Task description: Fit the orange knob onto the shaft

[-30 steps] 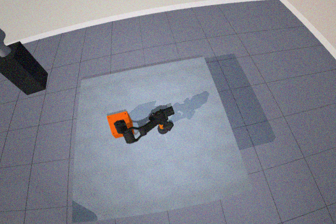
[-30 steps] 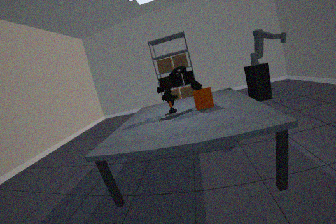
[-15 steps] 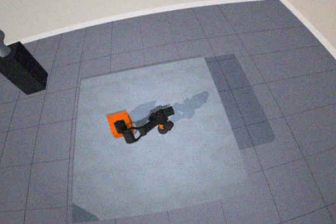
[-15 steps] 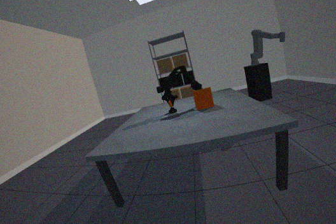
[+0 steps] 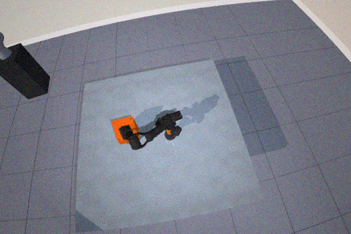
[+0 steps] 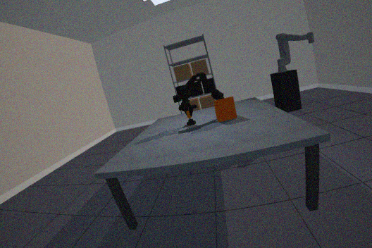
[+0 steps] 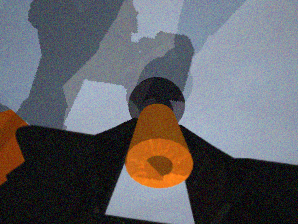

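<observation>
The orange knob [image 5: 168,132] [image 6: 188,113] [image 7: 156,131] is upright between the fingers of my gripper [image 7: 157,125], which is shut on it. The knob's top with its hole faces the wrist camera. The round dark pedestal [image 5: 169,136] [image 6: 191,122] [image 7: 145,89] stands on the table, directly below the knob. In the exterior view a short dark stretch shows between the knob's lower end and the pedestal's wide base. The shaft is mostly hidden by the knob, and I cannot tell whether its tip is inside the hole. The shaft's flat side is not visible.
An orange block [image 5: 116,131] [image 6: 225,109] [image 7: 9,145] stands at the arm's base, away from the pedestal. The arm's shadow falls across the pale table [image 5: 159,183] [image 6: 197,149]. A black stand with another grey arm [image 6: 284,51] is beyond the table.
</observation>
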{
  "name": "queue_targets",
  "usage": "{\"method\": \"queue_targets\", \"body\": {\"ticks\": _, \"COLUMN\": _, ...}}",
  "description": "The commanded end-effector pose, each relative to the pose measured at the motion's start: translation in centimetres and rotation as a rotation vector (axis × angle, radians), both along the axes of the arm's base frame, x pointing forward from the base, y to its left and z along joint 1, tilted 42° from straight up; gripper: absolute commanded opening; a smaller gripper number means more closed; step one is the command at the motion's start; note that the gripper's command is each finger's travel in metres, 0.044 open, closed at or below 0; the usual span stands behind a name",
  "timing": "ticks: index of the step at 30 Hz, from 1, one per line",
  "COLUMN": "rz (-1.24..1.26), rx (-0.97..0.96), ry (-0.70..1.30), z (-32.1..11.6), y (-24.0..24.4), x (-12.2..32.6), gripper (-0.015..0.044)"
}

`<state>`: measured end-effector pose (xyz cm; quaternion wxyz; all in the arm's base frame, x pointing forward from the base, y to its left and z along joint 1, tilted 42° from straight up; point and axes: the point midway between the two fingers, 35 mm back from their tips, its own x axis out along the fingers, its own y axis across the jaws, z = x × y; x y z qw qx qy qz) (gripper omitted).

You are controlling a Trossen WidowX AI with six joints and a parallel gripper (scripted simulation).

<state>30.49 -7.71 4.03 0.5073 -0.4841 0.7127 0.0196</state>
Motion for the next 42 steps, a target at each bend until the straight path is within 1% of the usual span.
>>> {"method": "queue_targets", "body": {"ticks": 1, "rz": 0.013, "rx": 0.0, "ry": 0.005, "z": -0.07, "y": -0.02, "x": 0.27, "gripper": 0.0}}
{"method": "queue_targets", "body": {"ticks": 24, "rz": 0.013, "rx": 0.0, "ry": 0.006, "z": 0.03, "y": -0.04, "x": -0.32, "gripper": 0.0}}
{"method": "queue_targets", "body": {"ticks": 30, "rz": 0.052, "rx": 0.0, "ry": 0.041, "z": 0.22, "y": 0.05, "x": -0.28, "gripper": 0.0}}
{"method": "queue_targets", "body": {"ticks": 42, "rz": 0.052, "rx": 0.0, "ry": 0.041, "z": -0.07, "y": -0.16, "x": 0.17, "gripper": 0.0}}
